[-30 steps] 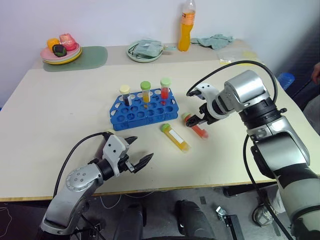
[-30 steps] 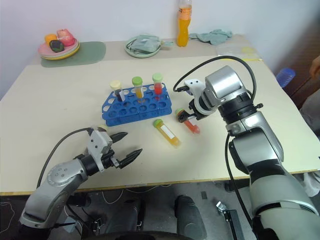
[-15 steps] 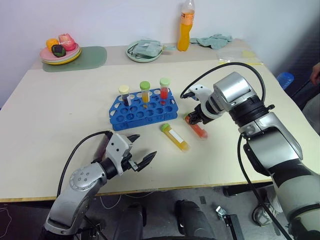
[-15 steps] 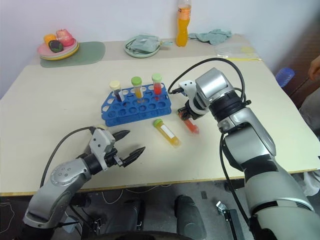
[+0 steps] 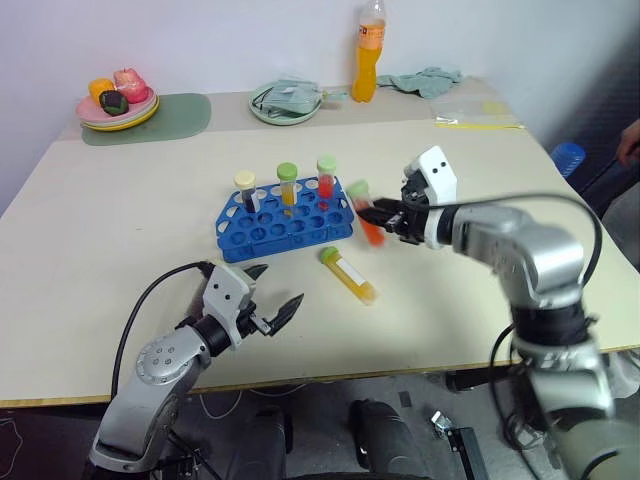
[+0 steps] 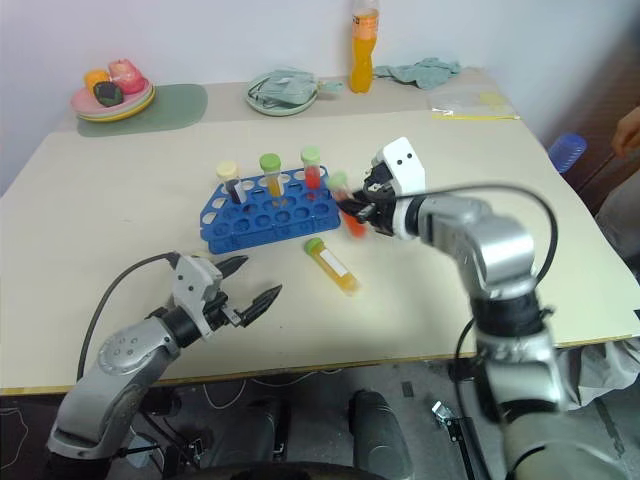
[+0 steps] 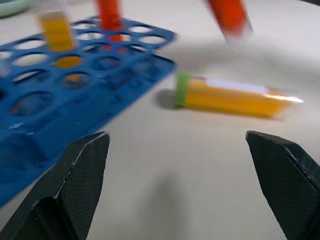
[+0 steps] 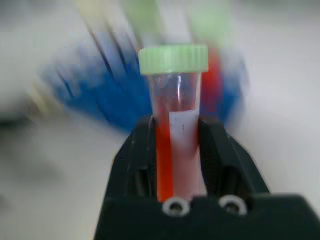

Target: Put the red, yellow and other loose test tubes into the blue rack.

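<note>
Tabletop (image 5: 120,220): a wide bare area is seen on the robot's left side and along the near edge; the far edge, by the wall, is occupied by dishes, cloths and a bottle.
Blue rack (image 5: 285,227): it is placed near the middle of the tabletop, with its long side across the view. Three capped tubes are standing in its far row; the near rows of holes are free.
Yellow tube (image 5: 350,276): it is laid flat on the tabletop at about 4 o'clock from the rack, just beside it but apart, with the green cap toward the rack. A white label is seen on it; no writing can be read.
Red tube (image 5: 366,215): it is held in the air at 3 o'clock from the rack, close to its right end, green cap upward, slightly tilted.
Right hand (image 5: 385,217): it is closed on the red tube; in the right wrist view the tube is clamped between the two fingers. The hand is pointed nearly level toward the rack.
Left hand (image 5: 272,297): it is opened wide and nothing is held. It is kept low over the near part of the tabletop, at about 7 o'clock from the rack, close to it.
Orange bottle (image 5: 367,50): it stands at the far edge, at 12 o'clock; its label cannot be read.
</note>
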You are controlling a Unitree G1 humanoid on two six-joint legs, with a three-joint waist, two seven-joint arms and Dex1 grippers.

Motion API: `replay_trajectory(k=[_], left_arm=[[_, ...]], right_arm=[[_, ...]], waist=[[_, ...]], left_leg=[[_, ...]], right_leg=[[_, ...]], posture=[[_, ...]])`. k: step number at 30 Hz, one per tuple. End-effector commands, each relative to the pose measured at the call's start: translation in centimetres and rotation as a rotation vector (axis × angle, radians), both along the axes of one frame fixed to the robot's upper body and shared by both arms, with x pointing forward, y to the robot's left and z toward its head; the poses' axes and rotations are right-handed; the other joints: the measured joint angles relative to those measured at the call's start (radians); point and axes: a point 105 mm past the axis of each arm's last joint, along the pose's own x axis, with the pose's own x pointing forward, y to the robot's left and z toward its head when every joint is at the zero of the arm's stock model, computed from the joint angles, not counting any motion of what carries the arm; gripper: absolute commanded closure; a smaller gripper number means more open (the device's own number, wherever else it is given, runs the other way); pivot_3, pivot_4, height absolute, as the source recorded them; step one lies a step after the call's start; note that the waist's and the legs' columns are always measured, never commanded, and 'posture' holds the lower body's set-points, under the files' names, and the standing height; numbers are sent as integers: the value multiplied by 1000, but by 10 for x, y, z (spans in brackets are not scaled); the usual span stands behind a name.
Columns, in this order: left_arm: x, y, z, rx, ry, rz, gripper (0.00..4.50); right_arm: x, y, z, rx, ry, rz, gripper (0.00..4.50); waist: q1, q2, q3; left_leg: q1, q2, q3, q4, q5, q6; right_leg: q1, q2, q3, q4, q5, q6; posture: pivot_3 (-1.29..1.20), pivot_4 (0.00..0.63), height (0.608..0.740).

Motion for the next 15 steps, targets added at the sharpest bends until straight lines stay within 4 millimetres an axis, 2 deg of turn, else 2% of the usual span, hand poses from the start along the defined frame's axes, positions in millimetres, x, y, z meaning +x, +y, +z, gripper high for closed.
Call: replay_trajectory(k=[1, 3, 7, 15], left_arm=[[8, 4, 19, -18, -68, 32, 0], [10, 5, 21, -8, -74, 27, 0], [10, 7, 24, -1, -77, 23, 0], [5, 10, 24, 0, -76, 22, 0]], right_arm=[[1, 10, 26, 139, -209, -89, 3806], [10, 20, 17, 171, -229, -127, 3806], [23, 25, 7, 206, -234, -181, 3806], [36, 19, -12, 185, -218, -220, 3806]], waist=[[1, 0, 0], [5, -1, -1], [6, -1, -1], [3, -1, 0]], left_leg=[[0, 0, 0, 1, 0, 0], [0, 0, 0, 2, 0, 0], [0, -1, 0, 2, 0, 0], [0, -1, 0, 2, 0, 0]], right_leg=[[0, 0, 0, 0, 0, 0], [1, -1, 0, 0, 0, 0], [1, -1, 0, 0, 0, 0], [1, -1, 0, 0, 0, 0]], posture=[[0, 150, 740], [0, 150, 740], [0, 150, 740], [0, 150, 740]])
